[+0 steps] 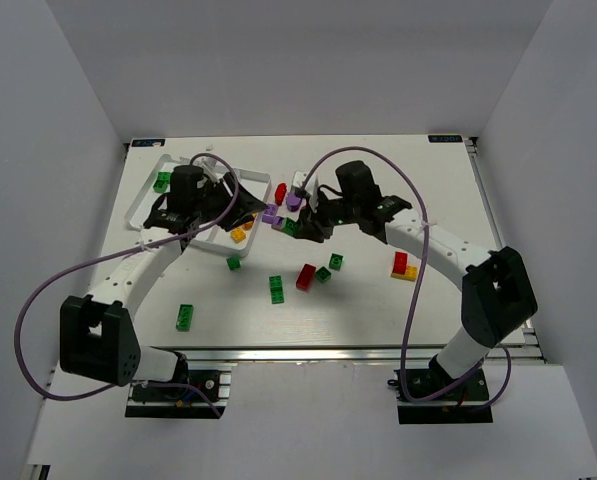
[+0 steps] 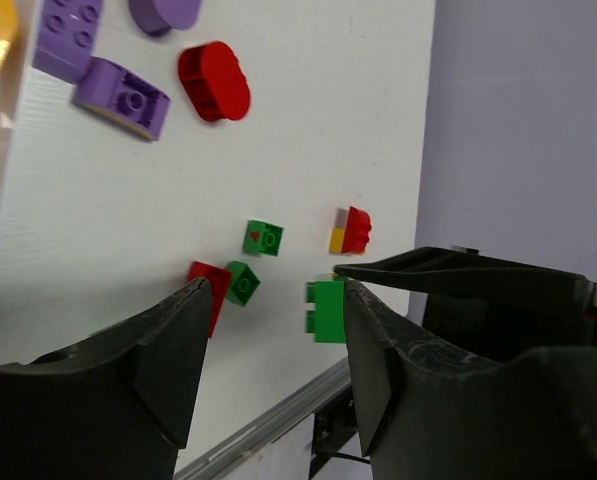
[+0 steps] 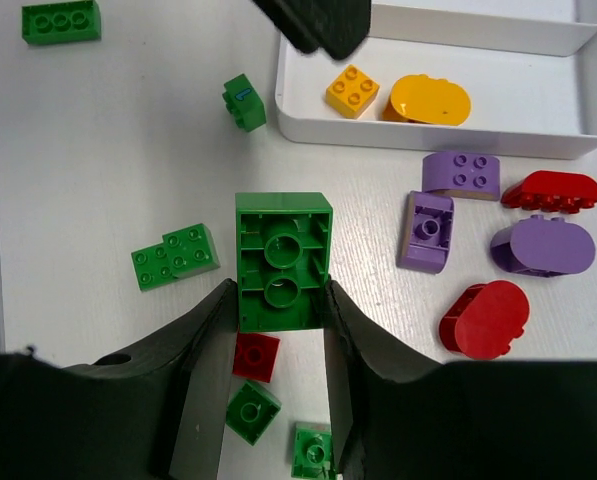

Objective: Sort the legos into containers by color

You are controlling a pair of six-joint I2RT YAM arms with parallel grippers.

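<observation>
My right gripper (image 3: 278, 300) is shut on a green two-by-two brick (image 3: 283, 260), held underside up well above the table; it shows in the top view (image 1: 290, 227). My left gripper (image 2: 270, 300) is open and empty, hovering by the tray's near right corner (image 1: 248, 208). The white tray (image 3: 428, 132) holds a yellow brick (image 3: 353, 90) and an orange oval (image 3: 431, 100); a green brick (image 1: 162, 182) lies at its far end. Purple bricks (image 3: 428, 232) and red ovals (image 3: 486, 318) lie behind the held brick.
Loose green bricks (image 1: 276, 288) (image 1: 185, 317) (image 1: 234, 263), a red brick (image 1: 305, 277) and a red-and-yellow stack (image 1: 403, 267) lie on the near half of the table. The two grippers are close together at mid-table. The table's metal front rail (image 1: 308, 352) runs below.
</observation>
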